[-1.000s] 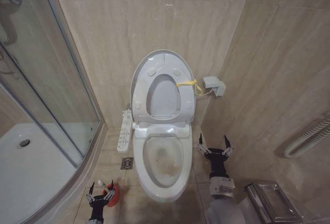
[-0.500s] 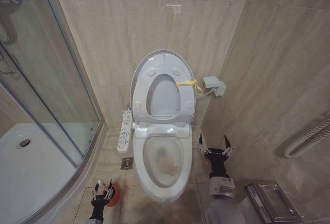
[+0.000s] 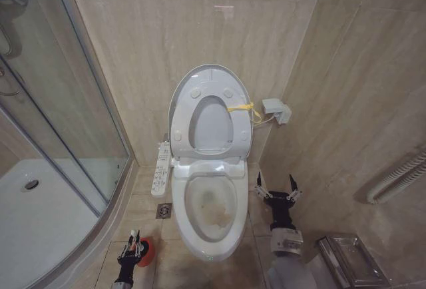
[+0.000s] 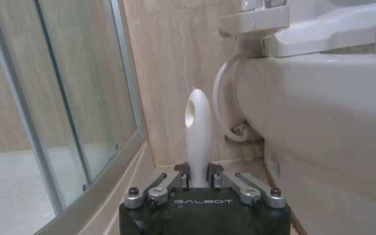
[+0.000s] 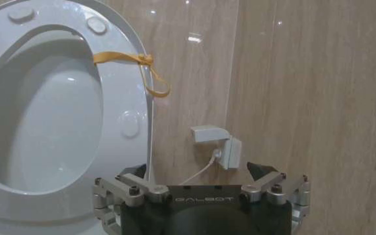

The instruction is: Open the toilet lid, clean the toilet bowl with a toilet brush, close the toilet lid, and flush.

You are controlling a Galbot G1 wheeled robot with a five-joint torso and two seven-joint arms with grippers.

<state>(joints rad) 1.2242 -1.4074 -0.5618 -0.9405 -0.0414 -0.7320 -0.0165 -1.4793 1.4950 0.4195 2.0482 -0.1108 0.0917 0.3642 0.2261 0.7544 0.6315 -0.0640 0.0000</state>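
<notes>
The toilet lid [image 3: 210, 72] stands upright against the wall, and the ring seat [image 3: 180, 128] is raised against it, with a yellow tie [image 3: 243, 108] at the edge. Below, the toilet bowl [image 3: 211, 210] is uncovered and has brownish stains inside. Low on the floor left of the bowl, my left gripper [image 3: 132, 248] is over the red cup holder [image 3: 146, 254]. In the left wrist view this gripper [image 4: 198, 177] is shut on the toilet brush's white handle [image 4: 198, 127]; the bristle head is hidden. My right gripper [image 3: 277, 192] hangs open to the right of the bowl, holding nothing [image 5: 201, 185].
A glass shower enclosure [image 3: 80, 116] and its white tray [image 3: 40, 222] take up the left. The button panel [image 3: 161, 169] runs along the bowl's left side, with a floor drain [image 3: 164, 210] below it. On the right are a wall box [image 3: 276, 110], a hose [image 3: 399, 176] and a metal holder [image 3: 349, 259].
The left gripper's fingers have drawn together around the brush handle over the red cup holder. The right arm and the toilet have not moved.
</notes>
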